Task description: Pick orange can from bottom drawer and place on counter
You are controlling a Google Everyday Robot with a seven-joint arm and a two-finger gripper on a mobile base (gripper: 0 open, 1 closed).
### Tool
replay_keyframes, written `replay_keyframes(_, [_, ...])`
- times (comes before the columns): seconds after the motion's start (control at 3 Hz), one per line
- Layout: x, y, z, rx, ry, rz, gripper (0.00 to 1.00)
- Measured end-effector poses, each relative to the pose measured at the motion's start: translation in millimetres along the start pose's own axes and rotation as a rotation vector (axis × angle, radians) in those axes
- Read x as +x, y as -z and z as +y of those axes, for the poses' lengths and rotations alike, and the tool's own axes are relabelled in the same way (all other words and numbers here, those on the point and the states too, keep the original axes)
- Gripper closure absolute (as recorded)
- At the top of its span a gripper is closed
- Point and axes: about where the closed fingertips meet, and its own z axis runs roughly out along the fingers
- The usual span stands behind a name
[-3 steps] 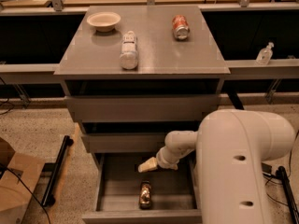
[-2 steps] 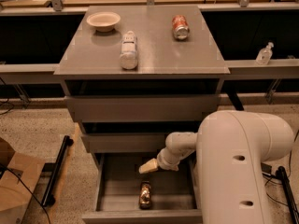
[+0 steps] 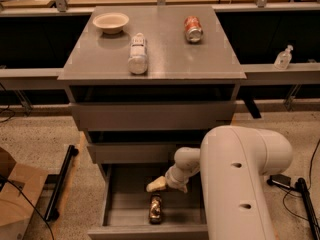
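The orange can lies on its side on the grey floor of the open bottom drawer, near the drawer's front panel. My gripper hangs inside the drawer, just above and behind the can, with pale fingertips pointing left. It holds nothing that I can see. The counter is the glossy grey top of the cabinet, above the two shut drawers. My big white arm covers the drawer's right side.
On the counter lie a white plastic bottle, a red-and-white can and a pale bowl. A cardboard box and a black bar stand on the floor at left. Cables run at right.
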Motion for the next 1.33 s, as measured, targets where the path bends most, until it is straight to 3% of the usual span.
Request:
replay_keyframes(0.67, [22.7,-98.8,-12.5,-0.060,-0.150,0.073,0.00])
replay_keyframes(1.0, [28.9,-153.6,-3.8,-0.127,-0.229,0.098,0.00])
replay_keyframes(1.33, [28.8,-173.6,3.0,-0.152,-0.255,0.110,0.00])
